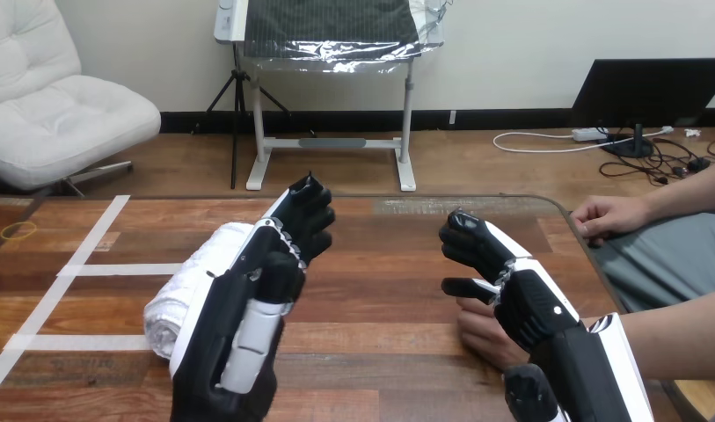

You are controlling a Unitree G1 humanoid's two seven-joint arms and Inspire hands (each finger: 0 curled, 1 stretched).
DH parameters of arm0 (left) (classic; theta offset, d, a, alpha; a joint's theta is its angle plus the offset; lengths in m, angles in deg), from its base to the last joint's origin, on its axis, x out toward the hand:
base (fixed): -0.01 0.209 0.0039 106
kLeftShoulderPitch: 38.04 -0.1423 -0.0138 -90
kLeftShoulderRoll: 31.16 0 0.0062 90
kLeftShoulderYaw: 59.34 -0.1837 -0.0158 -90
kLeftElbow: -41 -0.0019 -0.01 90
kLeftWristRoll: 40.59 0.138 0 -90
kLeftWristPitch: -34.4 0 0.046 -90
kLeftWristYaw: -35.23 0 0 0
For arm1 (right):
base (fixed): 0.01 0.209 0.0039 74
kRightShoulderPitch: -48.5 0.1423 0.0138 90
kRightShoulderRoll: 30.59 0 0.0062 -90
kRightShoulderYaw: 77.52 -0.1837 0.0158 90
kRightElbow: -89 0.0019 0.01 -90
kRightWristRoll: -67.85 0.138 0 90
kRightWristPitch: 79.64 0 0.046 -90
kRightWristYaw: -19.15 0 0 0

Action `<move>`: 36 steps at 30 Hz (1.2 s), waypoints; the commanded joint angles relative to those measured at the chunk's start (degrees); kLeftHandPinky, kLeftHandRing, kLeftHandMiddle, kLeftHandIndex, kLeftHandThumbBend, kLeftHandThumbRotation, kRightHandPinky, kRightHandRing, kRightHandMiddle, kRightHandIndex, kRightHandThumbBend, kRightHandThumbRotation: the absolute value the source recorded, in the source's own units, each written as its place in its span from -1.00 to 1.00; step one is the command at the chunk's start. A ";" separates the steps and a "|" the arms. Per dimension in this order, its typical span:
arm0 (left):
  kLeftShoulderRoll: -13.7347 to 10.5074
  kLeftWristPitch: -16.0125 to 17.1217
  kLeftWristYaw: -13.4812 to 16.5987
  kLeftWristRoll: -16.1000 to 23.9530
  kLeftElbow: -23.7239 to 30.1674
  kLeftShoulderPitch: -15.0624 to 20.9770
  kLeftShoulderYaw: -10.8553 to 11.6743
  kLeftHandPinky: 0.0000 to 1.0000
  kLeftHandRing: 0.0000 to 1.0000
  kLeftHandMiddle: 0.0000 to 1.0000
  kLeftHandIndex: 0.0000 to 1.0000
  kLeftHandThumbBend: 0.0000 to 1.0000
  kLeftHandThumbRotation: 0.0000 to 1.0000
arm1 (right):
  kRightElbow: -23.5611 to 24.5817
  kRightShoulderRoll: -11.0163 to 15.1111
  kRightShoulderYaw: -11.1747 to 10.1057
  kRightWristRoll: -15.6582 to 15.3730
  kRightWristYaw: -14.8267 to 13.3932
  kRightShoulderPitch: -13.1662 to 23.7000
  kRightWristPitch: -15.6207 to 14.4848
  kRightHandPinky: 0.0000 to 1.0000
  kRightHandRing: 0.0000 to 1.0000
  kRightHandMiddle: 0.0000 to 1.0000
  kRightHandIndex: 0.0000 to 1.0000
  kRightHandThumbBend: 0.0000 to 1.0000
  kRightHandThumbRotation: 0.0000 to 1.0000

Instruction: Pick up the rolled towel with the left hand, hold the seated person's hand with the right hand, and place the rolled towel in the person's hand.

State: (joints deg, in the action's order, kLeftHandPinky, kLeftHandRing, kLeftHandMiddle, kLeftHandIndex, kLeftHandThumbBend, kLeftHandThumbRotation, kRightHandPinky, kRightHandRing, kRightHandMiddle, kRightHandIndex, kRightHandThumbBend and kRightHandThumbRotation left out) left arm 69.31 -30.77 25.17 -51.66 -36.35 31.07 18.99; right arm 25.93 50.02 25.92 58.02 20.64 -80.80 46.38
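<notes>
Head view: the rolled towel (182,299) lies on the table (380,264), just behind the left hand (266,281), which is open and empty. The right hand (503,281), also open and empty, hovers over the person's hand (481,338) at lower right.

White towel (179,294); brown wood-grain bench (380,303) with white tape (90,239) lines toward its left edge, where a small loop (19,230) looks yellow, perhaps. Left hand (270,264) and right hand (512,281): black with white shells.
</notes>
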 commanded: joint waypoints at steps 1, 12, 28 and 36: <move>2.17 -2.44 4.05 6.24 4.16 5.05 1.89 0.87 0.88 0.88 0.84 0.37 0.42 | 1.30 -0.38 -0.20 0.76 0.21 3.45 -0.04 0.50 0.71 0.73 0.73 0.74 1.00; 3.22 -3.40 10.58 15.38 3.30 9.62 3.05 0.99 0.98 0.96 0.94 0.54 0.04 | 0.63 -0.89 -0.15 0.01 -0.14 4.31 0.05 0.50 0.71 0.72 0.73 0.75 1.00; 4.31 -4.79 14.49 20.90 1.69 14.31 3.99 1.00 1.00 1.00 1.00 0.96 -0.52 | 0.48 -0.82 -0.14 0.35 -0.10 4.66 0.00 0.49 0.69 0.71 0.71 0.79 1.00; 4.63 -5.93 16.73 24.67 1.25 15.96 4.54 1.00 1.00 1.00 1.00 1.00 -0.65 | 0.78 -0.78 -0.28 0.43 -0.10 4.45 -0.36 0.49 0.70 0.71 0.71 0.76 1.00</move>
State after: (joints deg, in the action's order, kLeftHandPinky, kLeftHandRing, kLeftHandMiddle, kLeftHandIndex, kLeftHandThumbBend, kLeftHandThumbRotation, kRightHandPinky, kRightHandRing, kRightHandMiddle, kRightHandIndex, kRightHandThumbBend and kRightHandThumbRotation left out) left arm 73.23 -36.06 40.11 -30.07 -35.37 43.06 22.52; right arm 25.88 50.05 25.88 57.95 20.85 -78.75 46.35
